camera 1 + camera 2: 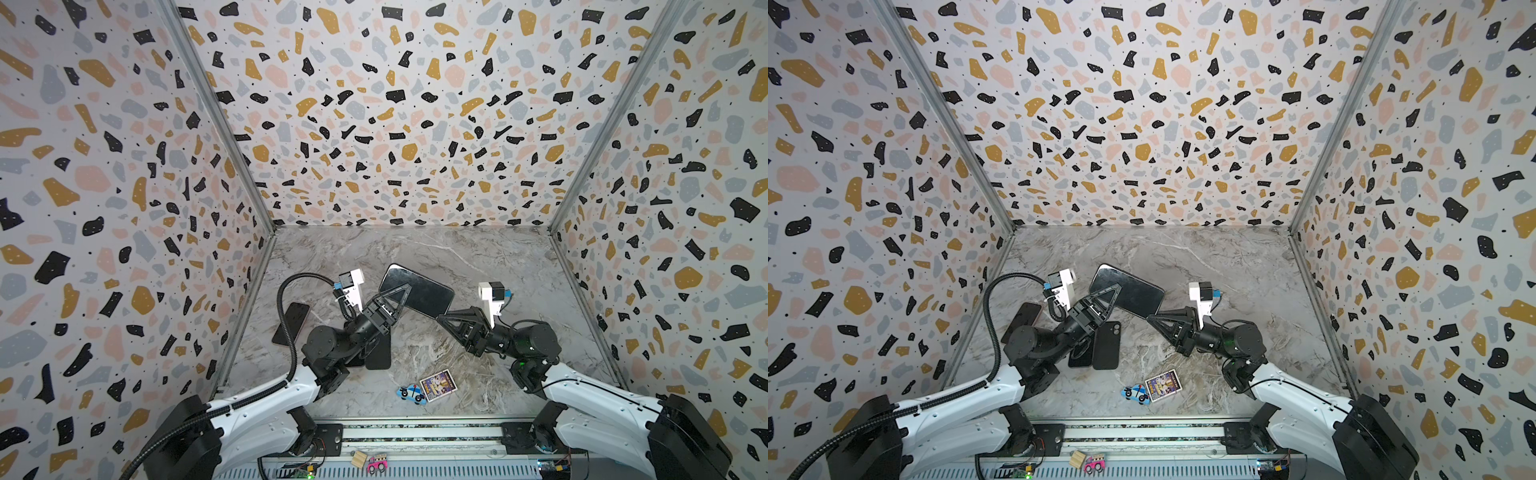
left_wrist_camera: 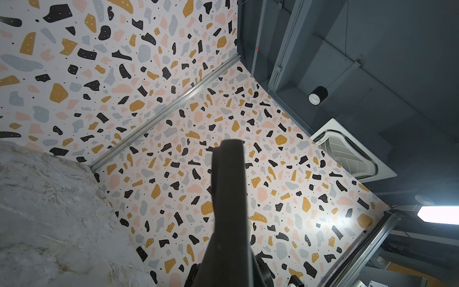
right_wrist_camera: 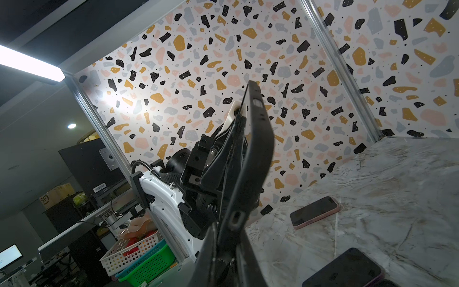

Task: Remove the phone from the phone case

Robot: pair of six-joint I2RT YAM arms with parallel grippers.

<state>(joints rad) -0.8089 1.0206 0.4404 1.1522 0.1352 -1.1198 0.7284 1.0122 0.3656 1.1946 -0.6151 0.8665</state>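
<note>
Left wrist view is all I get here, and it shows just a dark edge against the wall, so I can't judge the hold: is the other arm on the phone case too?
Observer: Yes. In a top view the right gripper pinches the phone case at the end away from the left gripper.
Operator: Is it resting on anything?
Observer: No. It hangs above the table, gripped by both.
Operator: Anything else lying around?
Observer: A pink-edged phone lies flat on the table's left side.

"SF" on cardboard box (image 3: 53, 196)
</note>
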